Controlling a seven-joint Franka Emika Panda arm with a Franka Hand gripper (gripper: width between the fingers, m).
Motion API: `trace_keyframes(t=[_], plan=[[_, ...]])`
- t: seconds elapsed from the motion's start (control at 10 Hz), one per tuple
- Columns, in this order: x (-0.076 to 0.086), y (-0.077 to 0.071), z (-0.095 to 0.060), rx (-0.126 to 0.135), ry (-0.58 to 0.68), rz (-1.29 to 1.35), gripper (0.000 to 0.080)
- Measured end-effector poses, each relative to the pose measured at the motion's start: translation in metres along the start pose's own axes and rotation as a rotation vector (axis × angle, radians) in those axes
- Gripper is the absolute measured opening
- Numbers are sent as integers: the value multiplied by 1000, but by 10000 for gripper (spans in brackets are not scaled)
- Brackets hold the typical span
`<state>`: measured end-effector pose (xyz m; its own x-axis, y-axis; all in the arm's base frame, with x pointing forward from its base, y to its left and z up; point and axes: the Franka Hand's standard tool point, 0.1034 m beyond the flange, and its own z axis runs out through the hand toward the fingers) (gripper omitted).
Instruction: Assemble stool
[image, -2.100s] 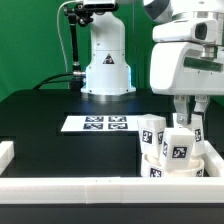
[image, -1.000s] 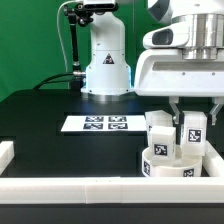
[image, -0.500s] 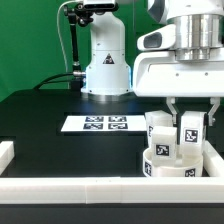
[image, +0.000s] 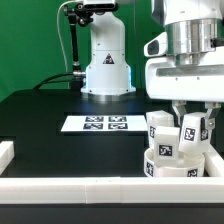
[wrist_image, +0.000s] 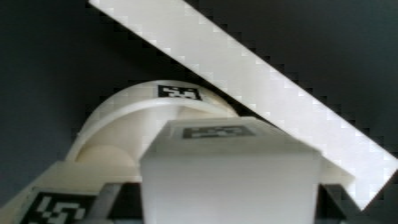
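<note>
The white round seat disc (image: 170, 171) lies on the black table at the exterior view's lower right, inside the corner of the border rails. Three white tagged legs stand on it: one at the back left (image: 157, 127), one in front (image: 164, 151), and one on the right (image: 193, 131). My gripper (image: 193, 122) comes down from above and is shut on the right leg, which stands a little tilted. In the wrist view that leg (wrist_image: 224, 172) fills the middle between my dark fingers (wrist_image: 125, 198), with the disc's rounded side (wrist_image: 128, 118) behind it.
The marker board (image: 98, 124) lies flat at mid table. A white border rail (image: 70, 189) runs along the front edge and another (image: 214, 160) along the exterior view's right; the latter crosses the wrist view (wrist_image: 249, 80) diagonally, close to the held leg. The robot base (image: 107, 60) stands behind.
The hand has turned about its upright axis over the last second while staying shut on the right leg. The leg's tag has shifted slightly. The other two legs and the disc have also moved slightly.
</note>
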<state>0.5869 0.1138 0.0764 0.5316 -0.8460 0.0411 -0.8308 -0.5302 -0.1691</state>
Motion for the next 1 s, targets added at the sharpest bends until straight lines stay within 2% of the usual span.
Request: trace_keyframes(t=[0.1,0.4,0.7,0.8,0.9,1.0], plan=[[-2,-1,0,-7,-14,114,345],[0,-1,1,1,-28,315,345],[-1,-1,1,2,-31,396,345],[-1,-1,1,2,-31,393,438],[-1,-2,1,0,-31,385,567],[-3,-4,-2,-8,-40,360,632]])
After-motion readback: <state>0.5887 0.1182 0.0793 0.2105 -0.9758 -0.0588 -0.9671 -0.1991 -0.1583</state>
